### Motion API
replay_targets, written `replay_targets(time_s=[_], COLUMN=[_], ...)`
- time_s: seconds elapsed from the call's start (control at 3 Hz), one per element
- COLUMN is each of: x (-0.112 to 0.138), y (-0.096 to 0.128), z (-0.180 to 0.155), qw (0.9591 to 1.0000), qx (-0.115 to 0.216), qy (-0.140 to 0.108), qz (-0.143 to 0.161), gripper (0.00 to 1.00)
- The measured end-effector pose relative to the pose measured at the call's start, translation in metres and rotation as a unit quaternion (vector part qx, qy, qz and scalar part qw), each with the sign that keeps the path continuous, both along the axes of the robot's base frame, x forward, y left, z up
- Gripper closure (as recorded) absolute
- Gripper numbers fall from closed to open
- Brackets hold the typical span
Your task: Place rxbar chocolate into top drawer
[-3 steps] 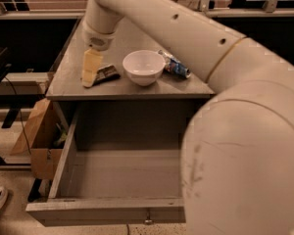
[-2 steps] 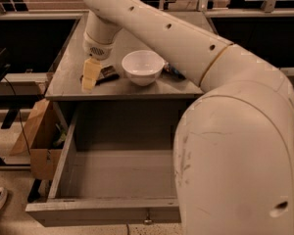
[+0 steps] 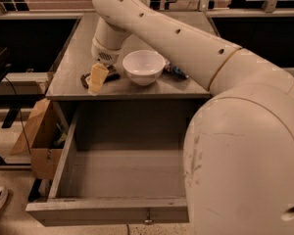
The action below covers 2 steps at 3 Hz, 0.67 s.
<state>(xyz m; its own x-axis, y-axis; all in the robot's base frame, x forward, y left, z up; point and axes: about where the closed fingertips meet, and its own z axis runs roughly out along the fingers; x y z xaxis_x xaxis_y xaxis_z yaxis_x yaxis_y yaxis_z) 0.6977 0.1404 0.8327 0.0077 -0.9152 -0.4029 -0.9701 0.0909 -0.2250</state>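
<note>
The rxbar chocolate [image 3: 85,78] is a dark flat bar lying on the grey tabletop [image 3: 78,53], left of the white bowl; most of it is hidden behind my gripper. My gripper [image 3: 97,79], with pale yellow ends, hangs from the wrist right over the bar, at or just above it. The top drawer [image 3: 108,212] is pulled fully out below the table, its inside bare, with the small knob [image 3: 147,223] on its front panel.
A white bowl [image 3: 143,66] stands just right of the gripper. A shiny blue packet [image 3: 176,72] lies behind the bowl's right side. My large white arm [image 3: 245,146] covers the right half of the view. A cardboard box [image 3: 39,136] stands on the floor, left of the drawer.
The gripper has come down and slightly toward the table's front edge, onto the bar. The arm has shifted in view. Bowl, packet and drawer have not moved.
</note>
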Motion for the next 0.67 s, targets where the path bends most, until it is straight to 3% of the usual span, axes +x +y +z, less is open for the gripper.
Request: replay_targets(time_s=[0.33, 0.67], x=[0.0, 0.002], y=[0.0, 0.003], z=[0.0, 0.011], qw=[1.0, 0.9998], qx=[0.0, 0.0], qy=[0.0, -0.009], qz=[0.0, 0.018], gripper=[0.49, 0.62])
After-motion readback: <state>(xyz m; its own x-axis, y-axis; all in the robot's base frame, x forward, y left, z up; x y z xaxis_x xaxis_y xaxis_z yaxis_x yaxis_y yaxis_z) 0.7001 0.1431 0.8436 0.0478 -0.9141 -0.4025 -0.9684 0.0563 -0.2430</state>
